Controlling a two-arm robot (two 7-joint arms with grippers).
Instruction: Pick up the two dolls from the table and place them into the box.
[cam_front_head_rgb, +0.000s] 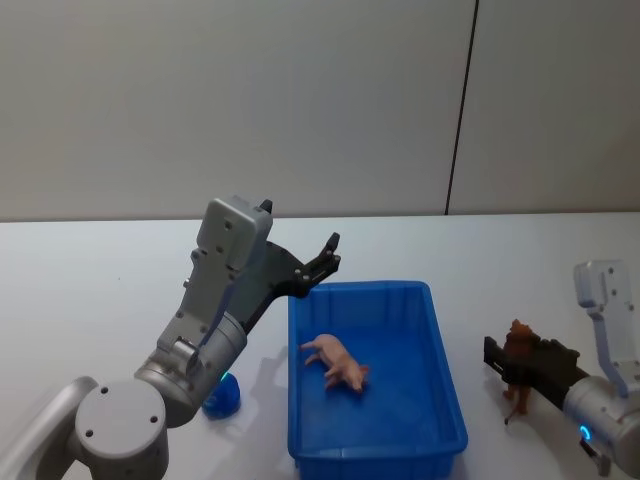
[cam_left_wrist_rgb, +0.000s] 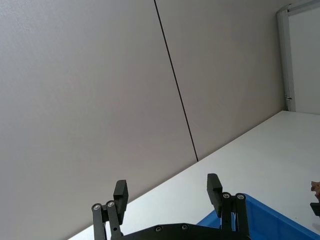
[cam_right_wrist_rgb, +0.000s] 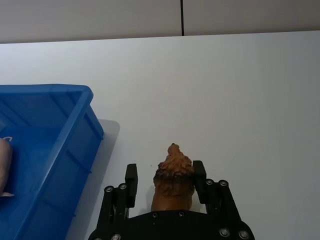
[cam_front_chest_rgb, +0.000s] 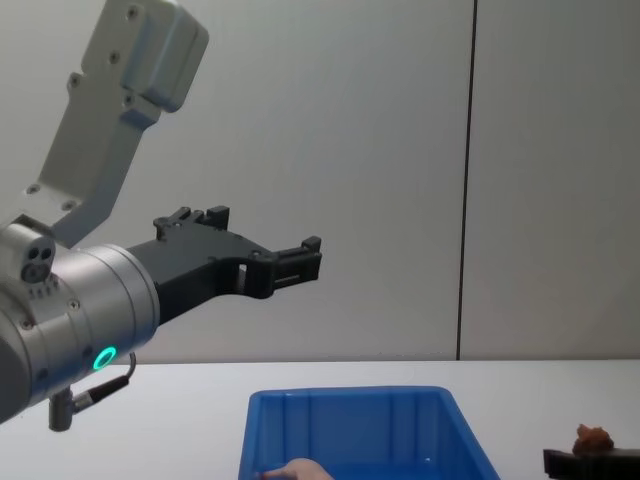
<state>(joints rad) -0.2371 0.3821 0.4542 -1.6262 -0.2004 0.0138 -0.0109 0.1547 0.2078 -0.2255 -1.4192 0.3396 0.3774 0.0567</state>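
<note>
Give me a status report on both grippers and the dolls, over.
Left gripper open, raised near back-left corner of box. Right gripper closing around brown doll, right of box. Pink doll lies in box. Path to box looks open.

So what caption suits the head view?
Pale pink doll in bright blue plastic bin; right gripper closes around reddish-brown doll beside it; left gripper hovers open.

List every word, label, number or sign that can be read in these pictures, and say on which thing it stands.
There are none to read: the blue bin, the pink pig doll inside it, the brown animal doll at the right gripper, the open left gripper and the white table carry no text.
</note>
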